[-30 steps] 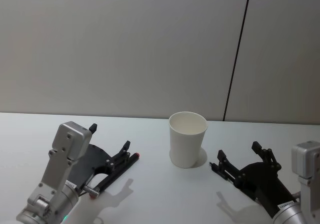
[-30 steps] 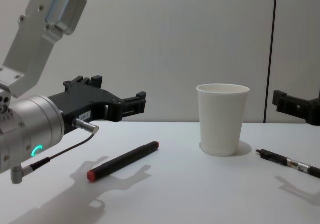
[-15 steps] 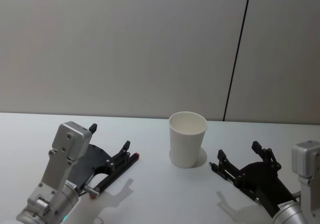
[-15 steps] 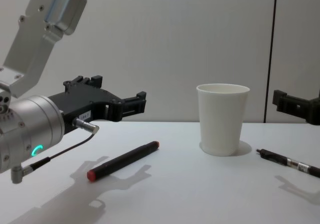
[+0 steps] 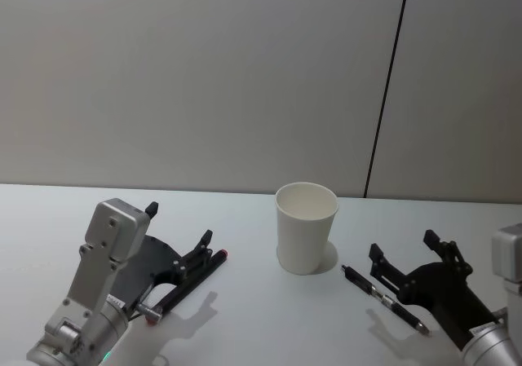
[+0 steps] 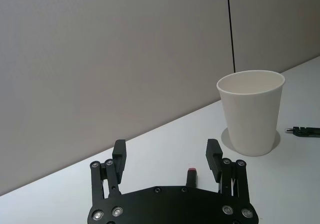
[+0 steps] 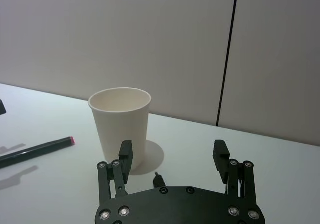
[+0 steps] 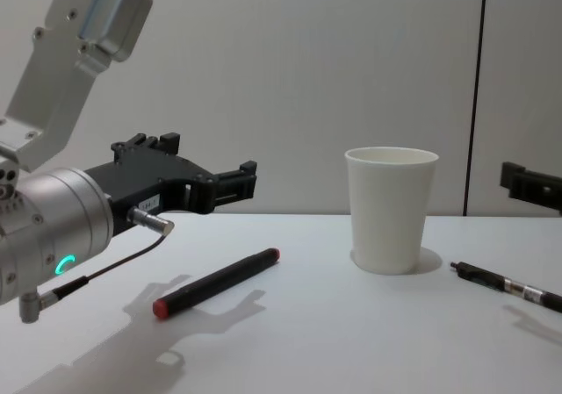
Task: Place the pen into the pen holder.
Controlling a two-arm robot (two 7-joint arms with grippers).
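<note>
With 12 o'clock taken as straight away from the robot, the left gripper (image 5: 179,222) hangs above the bench (image 5: 261,325) at about 8 o'clock from the pen holder (image 5: 306,227). Its fingers are spread wide with nothing between them, and they point toward 1 o'clock. In the left wrist view the pen holder (image 6: 250,114) stands off to the right, past the right finger, and the marker's red end peeks over the gripper's body. The chest view shows this gripper (image 8: 211,157) well clear of the surface, casting a shadow below.

Under it lies the marker (image 5: 196,278), black with red ends, flat on the bench. It runs from 1 o'clock, its end nearer the pen holder, to 7 o'clock, its end toward the robot. From the chest the marker (image 8: 215,281) lies apart from the pen holder (image 8: 389,210).

The right gripper (image 5: 402,246) sits at about 4 o'clock from the pen holder, raised off the bench, fingers likewise parted and empty, pointing toward 11 o'clock. The black pen (image 5: 382,299) lies flat just at its 8 o'clock side, one end aimed at 11 o'clock, near the pen holder's base but not touching it. In the right wrist view the gripper (image 7: 172,146) faces the pen holder (image 7: 121,124), and one end of the black pen (image 7: 158,175) peeks over the gripper's body.

The pen holder stands upright at the bench's middle, mouth up.
</note>
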